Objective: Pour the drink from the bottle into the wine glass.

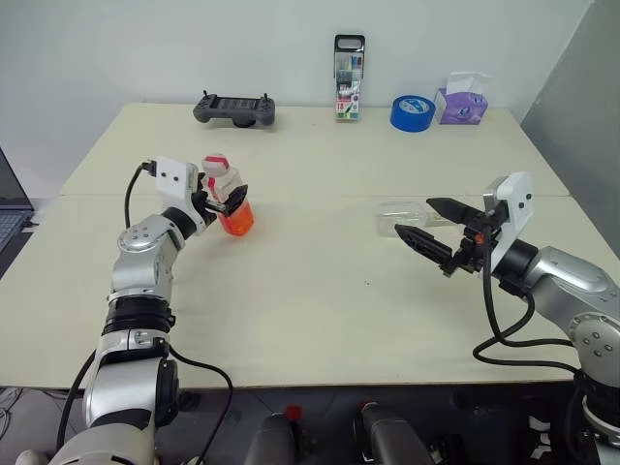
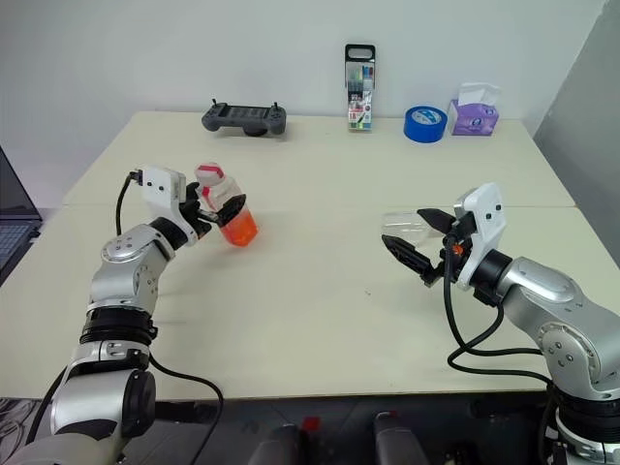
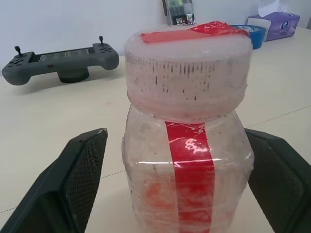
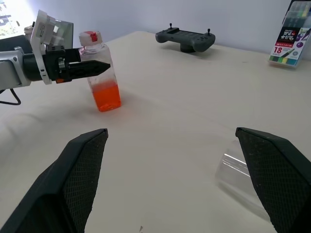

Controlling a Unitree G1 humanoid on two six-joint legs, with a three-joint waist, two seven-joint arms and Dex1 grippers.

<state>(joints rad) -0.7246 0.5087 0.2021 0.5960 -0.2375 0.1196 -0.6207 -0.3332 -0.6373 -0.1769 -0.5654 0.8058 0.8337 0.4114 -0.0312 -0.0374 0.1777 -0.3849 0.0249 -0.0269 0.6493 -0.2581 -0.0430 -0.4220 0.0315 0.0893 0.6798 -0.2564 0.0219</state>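
The bench is a pale, flat top carrying the task items across its middle and clutter along the far edge.

The bottle stands upright on the left half, orange drink filling roughly its lower third. It is judged light, thin-walled plastic that would give under a hard squeeze, and bottom-weighted by the liquid. The cap is on, with a red strip running over it and down one face (pouring cannot start until it is off). The flat sides just below the shoulder look the best place to hold.

The left tool brackets the bottle, fingers spread on either side with a visible gap only at the left finger; no contact is confirmed.

The wine glass appears to lie on its side right of centre, just beyond the right tool, whose fingers stand wide apart and empty. The glass is judged fragile, smooth and liable to roll; the bowl seems the safer hold, the stem the weak point.

Its stem and foot cannot be made out, its outline is faint against the bench, and the right wrist view cuts it off behind a finger.
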